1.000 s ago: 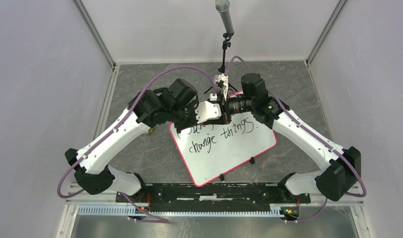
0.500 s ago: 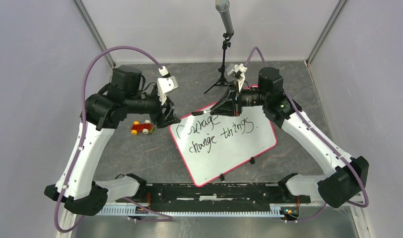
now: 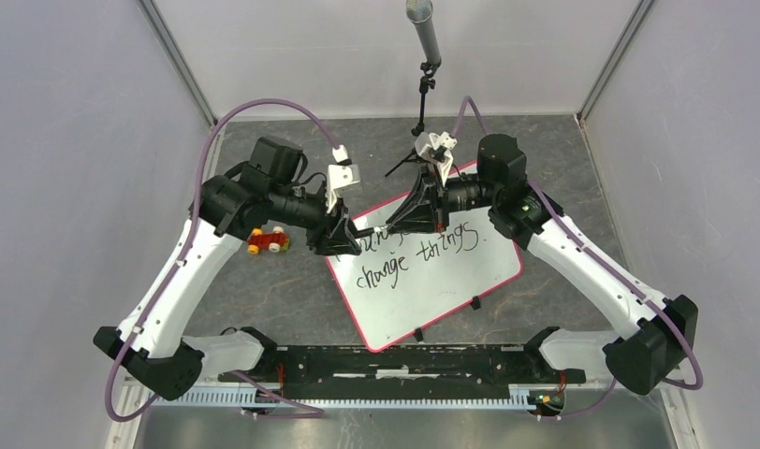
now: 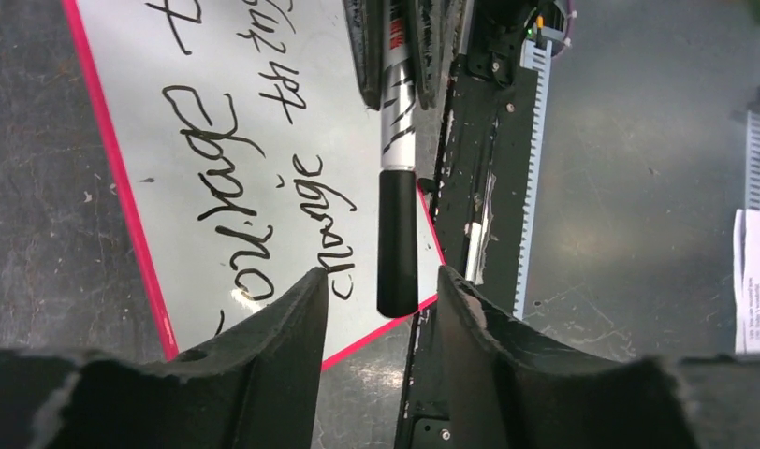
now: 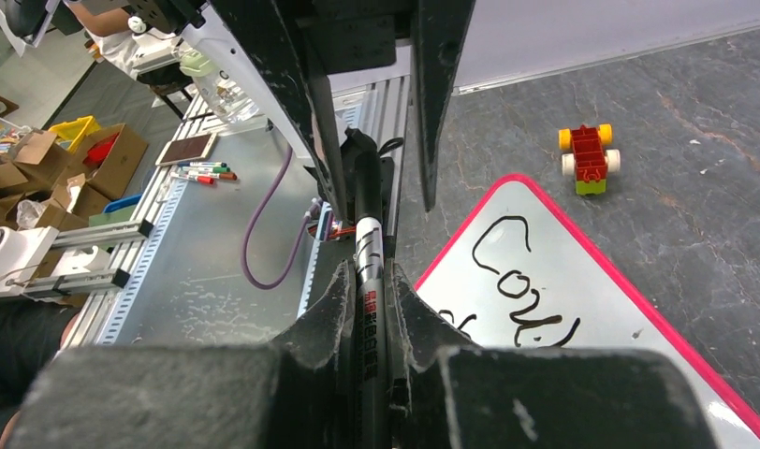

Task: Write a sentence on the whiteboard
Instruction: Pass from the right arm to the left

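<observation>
The right claw (image 5: pixel 372 281) is shut tight on a pen (image 5: pixel 370 248), with one black finger on each side of its silver barrel. The pen lies almost level. It sticks straight out of the claw, black cap (image 4: pixel 397 243) first, toward the left claw (image 4: pixel 381 281). The left claw is partly open. Its two rough black fingers stand on either side of the cap's tip with a gap on both sides, so it holds nothing.

Seen from above, the two claws meet nose to nose. Each arm rises from its base, bends at the elbow and turns inward. The arms have smooth white shells and black joints, and a purple cable loops over each.

Right under the claws lies the board (image 3: pixel 451 281), flat on the dark grey speckled table (image 3: pixel 283 290). Its far left corner is below the spot where the claws meet. The board is smooth and white, with a thin pink-red rim and round corners. It lies crooked, with its long sides running from near left to far right.

The sentence (image 3: pixel 383 267) is in black handwriting, in two lines along the long sides. The claws hide part of the top line from above, but the left wrist view shows "courage". The lower line says "change things".

Just outside the left claw, off the board, sits a small red block car (image 3: pixel 268 241) with yellow wheels. Beyond the claws stands a thin black mic stand (image 3: pixel 423 94).
</observation>
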